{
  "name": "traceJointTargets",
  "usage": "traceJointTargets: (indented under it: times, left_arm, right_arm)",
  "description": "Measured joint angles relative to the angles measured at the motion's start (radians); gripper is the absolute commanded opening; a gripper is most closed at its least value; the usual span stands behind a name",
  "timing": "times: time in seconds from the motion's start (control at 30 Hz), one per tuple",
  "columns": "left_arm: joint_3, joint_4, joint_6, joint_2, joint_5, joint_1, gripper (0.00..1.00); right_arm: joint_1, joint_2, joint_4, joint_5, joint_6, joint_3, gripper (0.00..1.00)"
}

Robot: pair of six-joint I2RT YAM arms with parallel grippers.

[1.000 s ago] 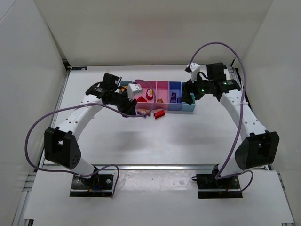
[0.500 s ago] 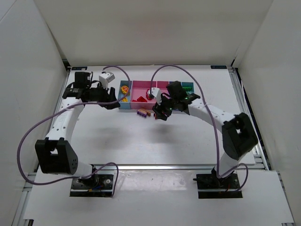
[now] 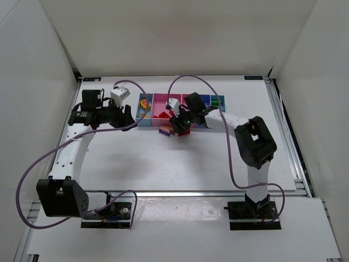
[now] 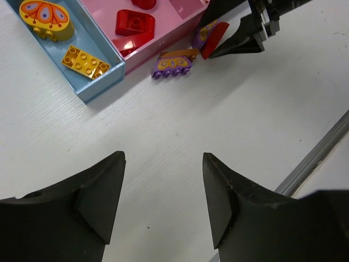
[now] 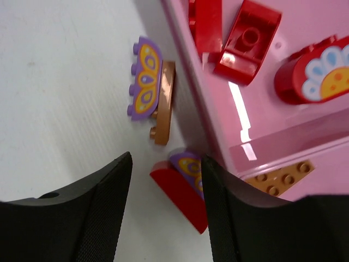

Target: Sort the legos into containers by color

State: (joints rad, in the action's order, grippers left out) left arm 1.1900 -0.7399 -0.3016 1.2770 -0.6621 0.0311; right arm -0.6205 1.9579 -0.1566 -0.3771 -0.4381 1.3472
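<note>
Legos sit partly sorted: red ones lie in the pink bin, and a yellow oval and a flat yellow plate lie in the light blue bin at the left end of the row. A few are on the counter, just in front of the pink bin's front wall. There a purple patterned piece lies edge to edge with an orange-brown one.

The right arm is folded sharply at its elbow, with the forearm reaching leftward along the front of the bins. The right claw is low over the counter against the pink wall. Its jaws straddle a red piece that has a small purple patterned piece against it. I cannot tell whether they actually pinch it.

The left arm stretches up the left side of the counter and bends inward. The left claw hangs over bare counter, left of the light blue bin and aimed towards the row. Its jaws are spread, with nothing between them.
</note>
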Motion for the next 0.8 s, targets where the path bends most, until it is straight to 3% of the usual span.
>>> traceJointTargets:
  times: [0.27,0.8]
  left_arm:
    - [-0.038,0.008,0.001,-0.011,0.011,-0.011,0.69]
    - [-0.026,0.029,-0.011,0.040,-0.009,-0.048,0.69]
  right_arm:
    - [-0.014,0.060,-0.023,-0.011,-0.014,0.097,0.57]
    - [-0.031,0.080,-0.068,-0.015,-0.084,0.099,0.52]
